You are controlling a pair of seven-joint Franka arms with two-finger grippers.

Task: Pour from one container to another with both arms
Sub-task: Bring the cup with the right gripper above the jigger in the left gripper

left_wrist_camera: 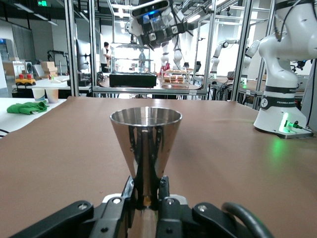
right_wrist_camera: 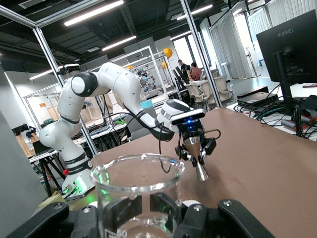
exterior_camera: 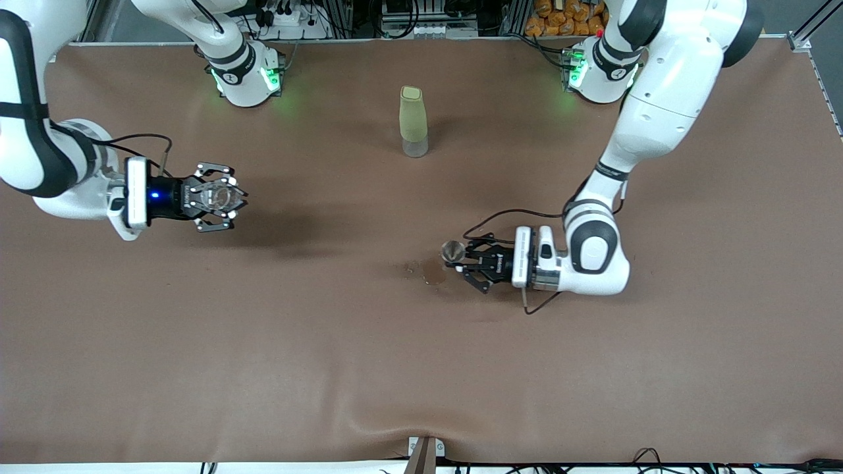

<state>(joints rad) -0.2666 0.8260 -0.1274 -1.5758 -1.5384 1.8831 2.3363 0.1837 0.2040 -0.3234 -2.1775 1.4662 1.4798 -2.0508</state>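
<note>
Fingers first: on the left gripper I see black fingers clamped on the narrow waist of a steel cone cup; on the right gripper black fingers are clamped round a glass beaker.

Item 1, bench: the largest piece, a wide flat top under a matte brown cover, with a slight ripple at the edge nearest the front camera.

Item 2, left arm: glossy white jointed shells with dark grey bands, green light at the base, reaching down to hold its cup low over the bench middle.

Item 3, right arm: same build, blue light on the wrist, holding the beaker up over its own end of the bench.

Item 4, tall bottle: a pale olive sleeve with a soft matte look over a clear base, standing upright near the arm bases, farther from the front camera than the cup.

Item 5, glass beaker: clear, cylindrical, rolled rim with printed graduation marks, mouth up.

Item 6, steel cone cup: polished mirror metal, flaring from a narrow waist to a round open mouth above and a smaller cone below, upright.

Item 7, wet patch: small dark stain on the cover just beside the cup.
</note>
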